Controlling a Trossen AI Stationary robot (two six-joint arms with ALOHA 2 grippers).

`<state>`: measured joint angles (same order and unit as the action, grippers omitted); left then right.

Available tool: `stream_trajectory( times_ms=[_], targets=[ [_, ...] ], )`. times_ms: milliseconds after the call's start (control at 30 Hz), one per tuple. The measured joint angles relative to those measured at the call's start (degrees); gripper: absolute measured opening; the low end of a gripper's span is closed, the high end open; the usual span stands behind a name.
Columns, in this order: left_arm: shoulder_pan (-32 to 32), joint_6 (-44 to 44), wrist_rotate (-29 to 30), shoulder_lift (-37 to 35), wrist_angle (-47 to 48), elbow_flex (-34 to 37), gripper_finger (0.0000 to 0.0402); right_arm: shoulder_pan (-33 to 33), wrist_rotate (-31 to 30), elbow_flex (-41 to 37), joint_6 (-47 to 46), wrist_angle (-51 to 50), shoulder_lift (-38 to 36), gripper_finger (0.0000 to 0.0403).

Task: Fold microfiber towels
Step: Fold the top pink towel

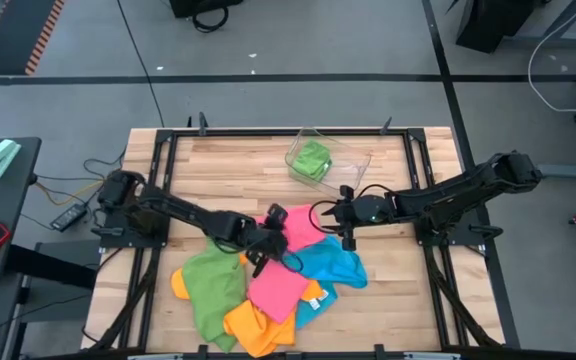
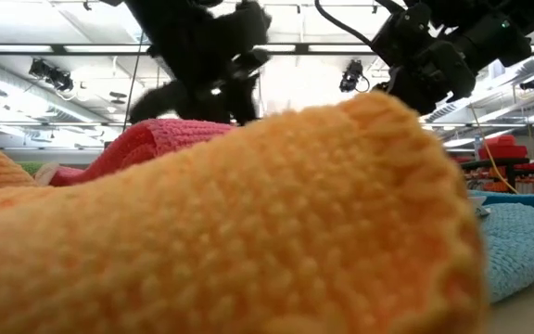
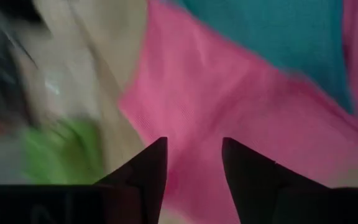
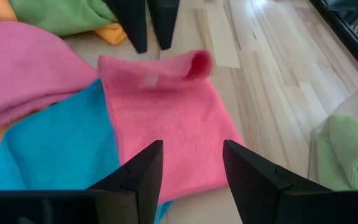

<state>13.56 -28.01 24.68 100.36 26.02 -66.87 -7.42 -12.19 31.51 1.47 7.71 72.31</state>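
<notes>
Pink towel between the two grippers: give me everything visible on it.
The pink towel is a soft, fine-knit microfiber cloth lying flat on the wooden table, roughly rectangular. Its edge nearest the left gripper is curled up into a small roll. One side lies against the sky blue towel. The right gripper hangs open above its other end; the left gripper's fingers stand apart just beyond the curled edge. Neither grips it.

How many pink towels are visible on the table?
2: one pink towel in the pile's middle, another pink towel flat between the grippers. More may be hidden underneath.
</notes>
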Motion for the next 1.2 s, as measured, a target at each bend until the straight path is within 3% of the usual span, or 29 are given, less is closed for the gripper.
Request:
stream_trajectory(
  times_ms=[100, 400, 533, 700, 933, 1200],
  targets=[
    [-1.8, 5.9, -2.0, 0.0, 1.1, 0.2, 0.0144, 0.0, 0.0, 0.0, 0.1, 1.1, 0.0, 0.0176],
    [-4.4, 8.2, -3.0, 1.4, -0.4, 1.0, 0.0105, -1.7, 2.2, 0.0, 0.6, 8.5, 1.4, 0.0176],
    [-6.0, 12.9, -8.5, 1.4, -1.2, 1.0, 0.0097, -3.3, 3.5, 0.0, 1.7, 17.0, 6.2, 0.0176],
    [-9.0, 15.4, -8.9, 2.4, -4.7, 3.9, 0.0086, -3.8, 5.5, 0.3, 2.2, 27.3, 14.2, 0.0176],
    [-11.7, 15.1, -9.8, 3.0, -15.4, 9.6, 0.0078, -3.6, 5.5, 3.8, 3.4, 27.4, 20.6, 0.0176],
    [-11.8, 13.8, -10.2, 2.8, -16.3, 11.1, 0.0073, -3.6, 6.0, 4.5, 4.8, 25.2, 18.7, 0.0176]
  ],
)
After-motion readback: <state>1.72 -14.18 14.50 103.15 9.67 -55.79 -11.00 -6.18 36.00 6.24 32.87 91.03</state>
